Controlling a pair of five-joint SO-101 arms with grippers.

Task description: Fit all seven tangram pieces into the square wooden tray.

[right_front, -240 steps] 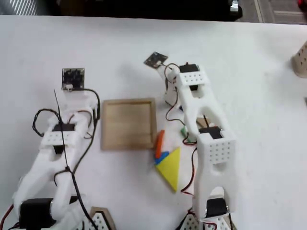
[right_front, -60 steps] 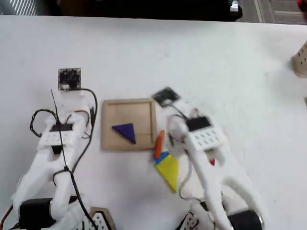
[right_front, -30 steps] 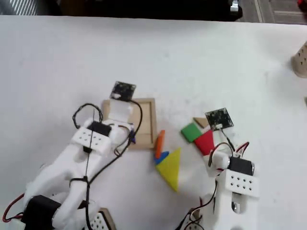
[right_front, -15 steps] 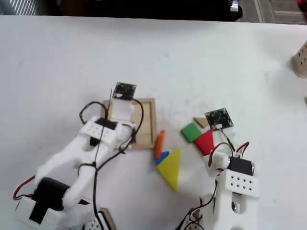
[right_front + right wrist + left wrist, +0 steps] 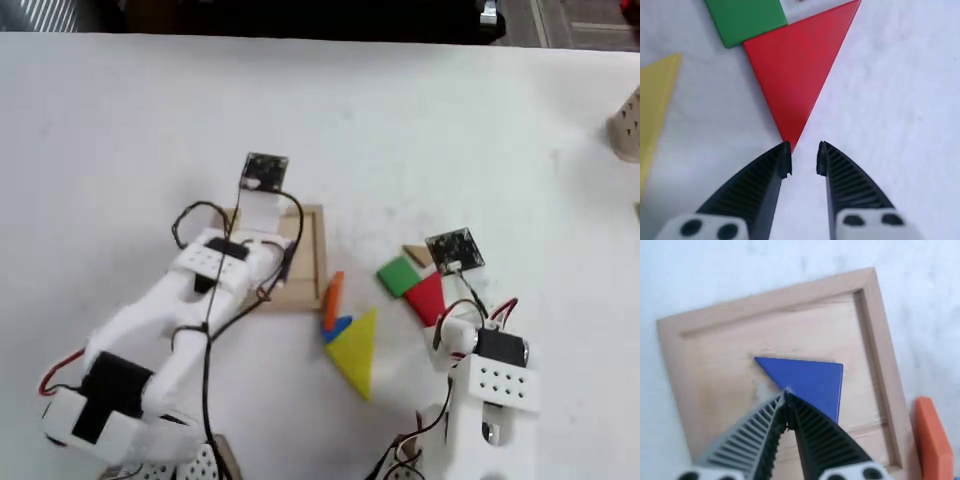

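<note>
Progress, as I judge it, is one piece of seven. The blue triangle [image 5: 810,385] lies flat on the floor of the square wooden tray [image 5: 876,340], near its middle and not tucked against any wall. I would want it seated in a corner before more goes in. My left gripper [image 5: 787,397] has its jaws pressed together, tips resting on that triangle's edge and pinching nothing.

Six pieces wait on the table beside the tray: the orange piece [image 5: 332,293] leaning at the rim, a small blue piece [image 5: 340,327], the yellow triangle [image 5: 355,352], the green square [image 5: 742,17], the red triangle [image 5: 795,75] and a tan piece [image 5: 417,256]. My right gripper [image 5: 803,160] hovers slightly spread at the red triangle's tip, holding nothing.
</note>
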